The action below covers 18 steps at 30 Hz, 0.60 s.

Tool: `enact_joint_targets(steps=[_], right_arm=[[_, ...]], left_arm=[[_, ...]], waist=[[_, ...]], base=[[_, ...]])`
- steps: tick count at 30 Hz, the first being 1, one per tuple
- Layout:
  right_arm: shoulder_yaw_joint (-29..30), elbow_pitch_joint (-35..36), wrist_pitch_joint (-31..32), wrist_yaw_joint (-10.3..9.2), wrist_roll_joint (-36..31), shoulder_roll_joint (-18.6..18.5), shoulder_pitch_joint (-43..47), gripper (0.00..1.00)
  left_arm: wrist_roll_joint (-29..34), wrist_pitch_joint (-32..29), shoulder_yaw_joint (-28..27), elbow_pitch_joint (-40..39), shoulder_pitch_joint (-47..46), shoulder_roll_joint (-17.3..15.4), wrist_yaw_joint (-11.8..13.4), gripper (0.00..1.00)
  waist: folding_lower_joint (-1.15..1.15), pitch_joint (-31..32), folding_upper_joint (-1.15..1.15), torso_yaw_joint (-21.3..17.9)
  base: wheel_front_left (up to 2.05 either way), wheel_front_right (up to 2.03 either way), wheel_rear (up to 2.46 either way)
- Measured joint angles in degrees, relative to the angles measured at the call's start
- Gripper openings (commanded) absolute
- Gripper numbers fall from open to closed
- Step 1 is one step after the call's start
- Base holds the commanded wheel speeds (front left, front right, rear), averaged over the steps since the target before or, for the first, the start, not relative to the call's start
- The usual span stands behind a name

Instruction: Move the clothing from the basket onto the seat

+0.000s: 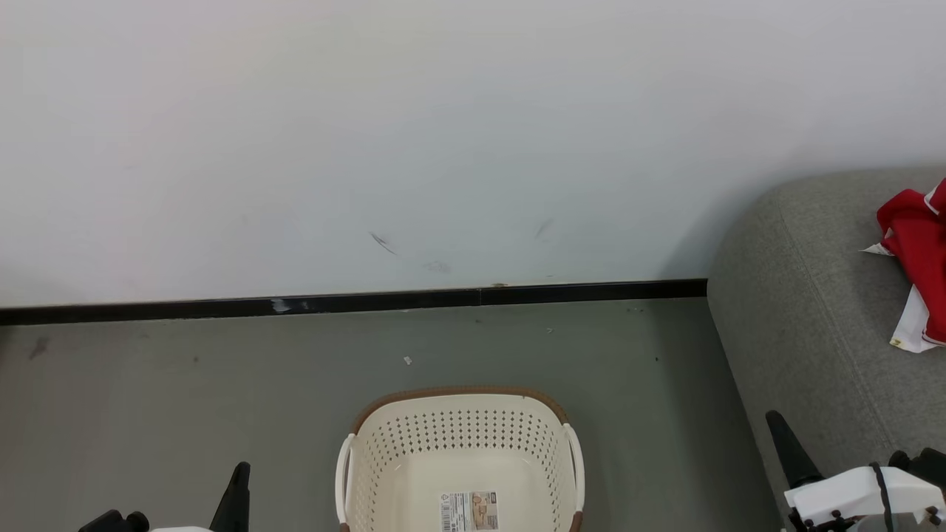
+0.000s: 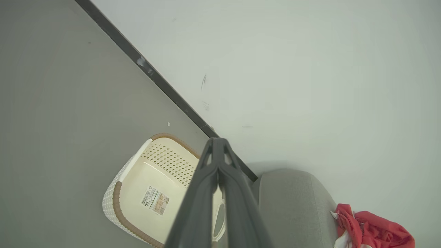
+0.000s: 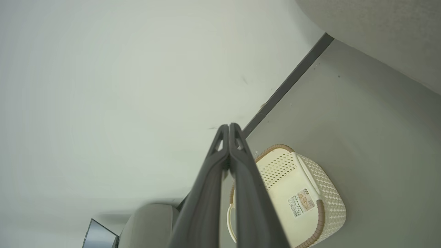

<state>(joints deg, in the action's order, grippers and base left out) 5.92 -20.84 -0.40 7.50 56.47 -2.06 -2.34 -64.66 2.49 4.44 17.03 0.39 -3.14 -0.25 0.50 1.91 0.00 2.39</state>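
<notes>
The clothing [image 1: 916, 251] lies on the seat [image 1: 798, 310] at far right, its length running near-to-far; the basket [image 1: 462, 432] before me is empty. My right fingers [image 3: 243, 186] are nearer it than my left fingers [image 2: 201, 193]; both pairs are pressed together, holding nothing.

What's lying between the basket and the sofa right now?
Only a bare strip of grey floor separates the basket from the sofa, as the head view shows.

Looks like a plain indoor room furnished as a home corner: bare, scuffed white wall [image 1: 473, 133], black skirting [image 1: 369, 301], smooth grey floor [image 1: 148, 399], grey upholstered sofa [image 1: 798, 310] against the wall, cream laundry basket [image 1: 458, 436] on the floor, red jersey [image 1: 916, 244] on the sofa.
</notes>
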Motion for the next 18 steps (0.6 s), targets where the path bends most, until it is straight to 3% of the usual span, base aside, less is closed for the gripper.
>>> enact_joint_targets(steps=[9, 18], right_arm=[[0.48, 0.87, 1.13, 0.0, 7.35, 0.0, -0.33, 0.0], [0.94, 1.91, 3.05, 0.0, 14.7, 0.0, -0.59, 0.0]], left_arm=[[-5.61, -1.99, -1.88, -0.04, -0.85, 0.23, -1.18, 0.0], [-11.59, -3.58, -3.75, -0.22, -1.36, 0.57, -2.92, 0.0]], waist=[[-0.35, -0.7, 0.0, -0.51], [-0.43, -1.22, 0.0, -1.03]], base=[[0.0, 0.0, 0.0], [0.0, 0.0, 0.0]])
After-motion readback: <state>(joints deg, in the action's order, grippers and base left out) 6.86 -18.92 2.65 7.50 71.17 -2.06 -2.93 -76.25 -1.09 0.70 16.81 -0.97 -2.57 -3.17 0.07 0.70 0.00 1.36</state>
